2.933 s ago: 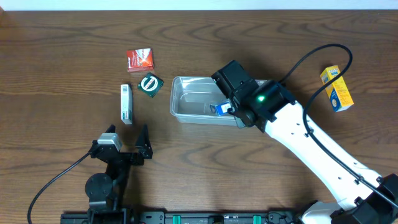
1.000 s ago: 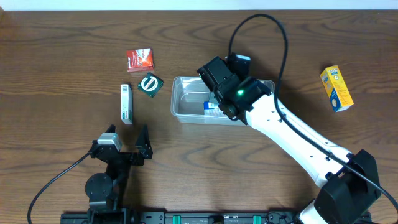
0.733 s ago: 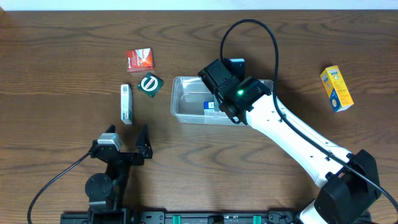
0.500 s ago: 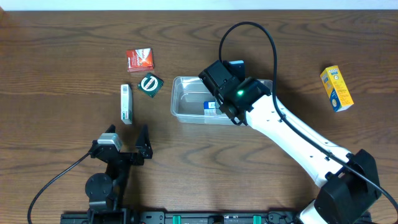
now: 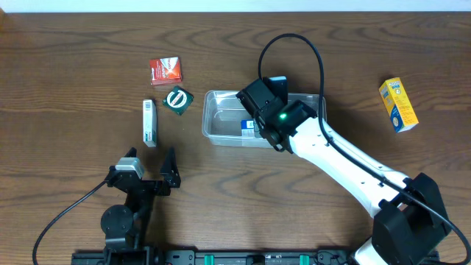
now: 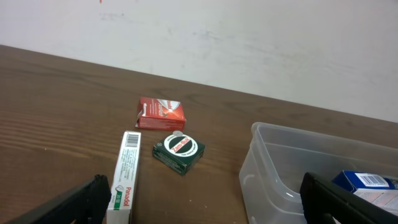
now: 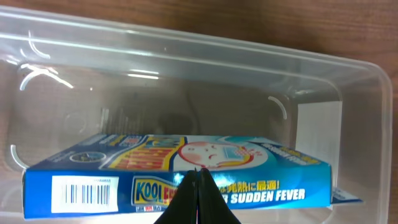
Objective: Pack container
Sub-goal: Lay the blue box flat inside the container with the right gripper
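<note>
**Q:** Where's the container [image 5: 223,118] on your table [image 5: 73,59] right now?

**A:** Around the middle, under my right arm. A blue box [image 7: 267,171] lies flat inside it. My right gripper [image 7: 198,186] is closed near that box, pinching nothing. My left gripper [image 5: 151,158] is spread wide, well apart from it.

Glossy clear plastic container [image 5: 219,119] on matt wood table [image 5: 73,73]

blue box [image 7: 180,177]: "KOOL", "SUDDEN FEVER" | white box [image 6: 127,167]: "Panadol"
</note>
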{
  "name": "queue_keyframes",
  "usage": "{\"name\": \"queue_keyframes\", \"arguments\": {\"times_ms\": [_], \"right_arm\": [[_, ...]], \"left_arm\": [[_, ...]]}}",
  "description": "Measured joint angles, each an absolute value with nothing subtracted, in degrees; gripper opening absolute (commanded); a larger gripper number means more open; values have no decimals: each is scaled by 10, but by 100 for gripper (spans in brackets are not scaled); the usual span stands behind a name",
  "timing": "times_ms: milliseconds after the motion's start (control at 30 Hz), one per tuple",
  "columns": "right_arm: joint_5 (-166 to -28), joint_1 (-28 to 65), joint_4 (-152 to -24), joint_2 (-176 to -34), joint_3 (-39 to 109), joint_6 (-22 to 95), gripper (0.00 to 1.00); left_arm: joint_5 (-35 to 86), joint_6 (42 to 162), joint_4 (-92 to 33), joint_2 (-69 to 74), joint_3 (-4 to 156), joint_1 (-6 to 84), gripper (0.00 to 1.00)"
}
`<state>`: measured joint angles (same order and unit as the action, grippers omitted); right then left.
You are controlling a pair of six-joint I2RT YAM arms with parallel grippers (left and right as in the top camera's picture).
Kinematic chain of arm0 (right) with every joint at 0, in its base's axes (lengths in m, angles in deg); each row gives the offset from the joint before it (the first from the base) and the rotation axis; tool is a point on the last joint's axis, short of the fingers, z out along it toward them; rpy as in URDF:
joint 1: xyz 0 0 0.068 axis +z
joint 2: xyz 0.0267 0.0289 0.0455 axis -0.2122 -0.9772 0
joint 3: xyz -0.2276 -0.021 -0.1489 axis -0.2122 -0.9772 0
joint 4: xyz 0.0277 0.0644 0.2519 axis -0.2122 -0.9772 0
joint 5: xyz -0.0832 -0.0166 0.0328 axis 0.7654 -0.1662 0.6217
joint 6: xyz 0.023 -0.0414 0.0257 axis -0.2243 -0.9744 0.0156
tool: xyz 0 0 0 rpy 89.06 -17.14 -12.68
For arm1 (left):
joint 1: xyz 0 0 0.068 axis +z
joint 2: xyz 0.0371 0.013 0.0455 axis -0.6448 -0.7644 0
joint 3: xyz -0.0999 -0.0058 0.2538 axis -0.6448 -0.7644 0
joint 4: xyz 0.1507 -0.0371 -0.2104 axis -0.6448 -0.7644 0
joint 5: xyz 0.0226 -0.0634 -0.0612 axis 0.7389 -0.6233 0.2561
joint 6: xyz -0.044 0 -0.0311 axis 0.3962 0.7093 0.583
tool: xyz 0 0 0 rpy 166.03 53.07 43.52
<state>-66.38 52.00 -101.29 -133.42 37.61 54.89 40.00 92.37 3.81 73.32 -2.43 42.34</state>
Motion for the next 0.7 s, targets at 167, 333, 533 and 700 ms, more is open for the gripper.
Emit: {"name": "queue_keyframes", "arguments": {"times_ms": [167, 333, 533, 700], "right_arm": [[-665, 506, -1000, -1334, 376, 541, 1], [-675, 499, -995, -1334, 376, 534, 1], [-688, 498, -998, -1334, 376, 531, 1], [-698, 498, -1004, -1334, 376, 531, 1]], "left_arm": [[400, 924, 38, 733, -24, 424, 98], [400, 924, 38, 733, -24, 423, 98], [400, 924, 38, 733, -24, 423, 98], [400, 924, 38, 733, -24, 423, 98]]}}
